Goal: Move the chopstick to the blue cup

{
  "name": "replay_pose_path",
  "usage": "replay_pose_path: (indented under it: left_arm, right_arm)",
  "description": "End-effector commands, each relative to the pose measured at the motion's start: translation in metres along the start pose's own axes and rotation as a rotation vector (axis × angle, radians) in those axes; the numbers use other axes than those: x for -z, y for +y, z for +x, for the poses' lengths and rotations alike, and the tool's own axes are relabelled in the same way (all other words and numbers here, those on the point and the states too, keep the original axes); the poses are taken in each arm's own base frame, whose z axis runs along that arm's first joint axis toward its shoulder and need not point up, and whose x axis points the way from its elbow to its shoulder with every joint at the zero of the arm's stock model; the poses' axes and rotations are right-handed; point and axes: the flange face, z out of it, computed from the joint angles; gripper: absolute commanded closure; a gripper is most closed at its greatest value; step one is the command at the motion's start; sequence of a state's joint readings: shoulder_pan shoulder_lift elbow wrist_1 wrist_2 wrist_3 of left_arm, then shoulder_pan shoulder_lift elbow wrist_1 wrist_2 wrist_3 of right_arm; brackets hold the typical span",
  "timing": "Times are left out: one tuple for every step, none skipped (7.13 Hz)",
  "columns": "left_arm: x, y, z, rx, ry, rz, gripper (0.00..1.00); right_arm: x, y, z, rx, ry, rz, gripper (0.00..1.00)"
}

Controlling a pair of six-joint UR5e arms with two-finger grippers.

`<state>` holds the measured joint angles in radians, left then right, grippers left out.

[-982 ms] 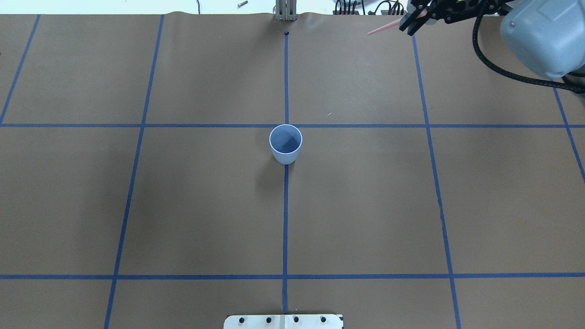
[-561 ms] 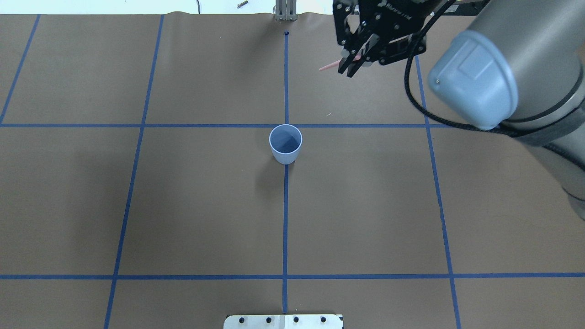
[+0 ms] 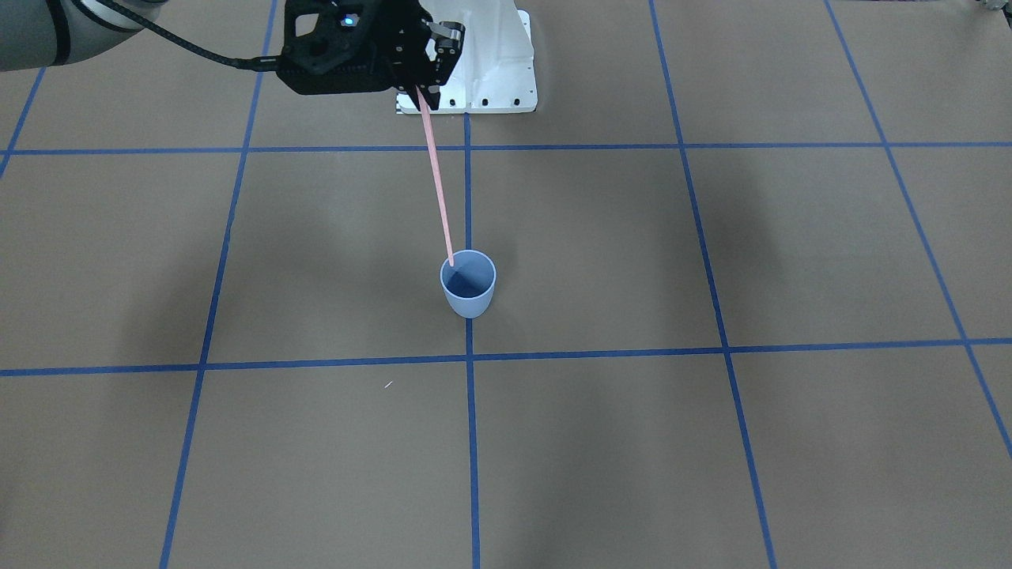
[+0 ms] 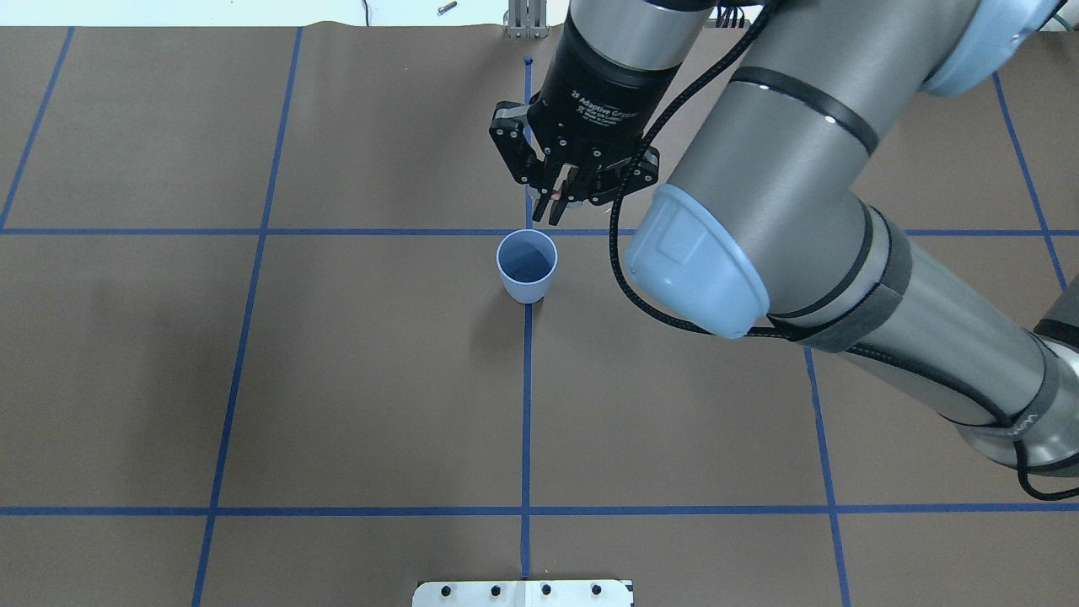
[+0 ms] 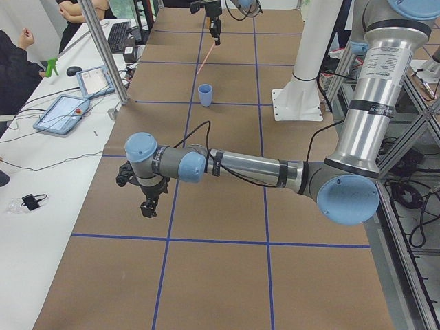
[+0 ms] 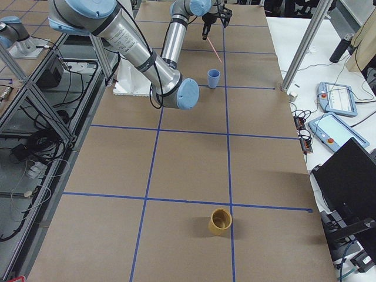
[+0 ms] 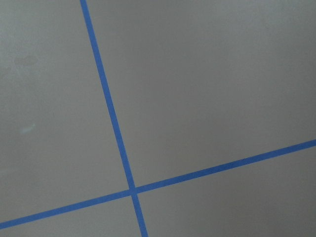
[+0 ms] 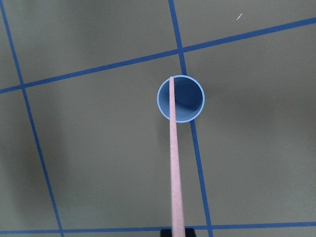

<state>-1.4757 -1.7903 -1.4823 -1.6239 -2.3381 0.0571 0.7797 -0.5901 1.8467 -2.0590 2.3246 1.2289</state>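
Above the blue cup (image 3: 469, 286), our right tool (image 3: 421, 93) grips the chopstick (image 3: 437, 182), tip near the rim; insertion and release remain.

Seen from overhead, the small pale blue plastic cup (image 4: 527, 268) stands at the middle of the brown paper-covered table (image 4: 337, 379), the right arm's black two-finger gripper (image 4: 556, 206) raised at its 1 o'clock, from which the thin straight pale pink chopstick (image 3: 437, 182) hangs, its tip over the cup's rim.
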Motion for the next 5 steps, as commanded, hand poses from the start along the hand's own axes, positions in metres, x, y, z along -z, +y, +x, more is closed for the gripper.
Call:
replay_pose_path:
  left_arm:
    - [-0.003, 0.001, -0.002, 0.002, 0.000, -0.006, 0.02]
    - [-0.004, 0.000, 0.000, -0.001, 0.001, -0.006, 0.02]
    - [-0.004, 0.000, 0.000, 0.001, 0.001, -0.008, 0.02]
    - [-0.003, 0.000, 0.001, 0.000, 0.001, -0.007, 0.02]
    - [-0.003, -0.001, 0.001, 0.000, 0.001, -0.006, 0.02]
  right_arm:
    - [-0.029, 0.005, -0.008, 0.014, 0.029, -0.035, 1.00]
    - [-0.041, 0.001, -0.009, 0.022, 0.020, -0.038, 1.00]
    - [-0.056, 0.002, -0.003, 0.022, 0.035, -0.055, 1.00]
    - [-0.070, 0.000, 0.000, 0.017, 0.053, -0.069, 1.00]
    - [-0.077, -0.005, 0.001, 0.006, 0.066, -0.073, 1.00]
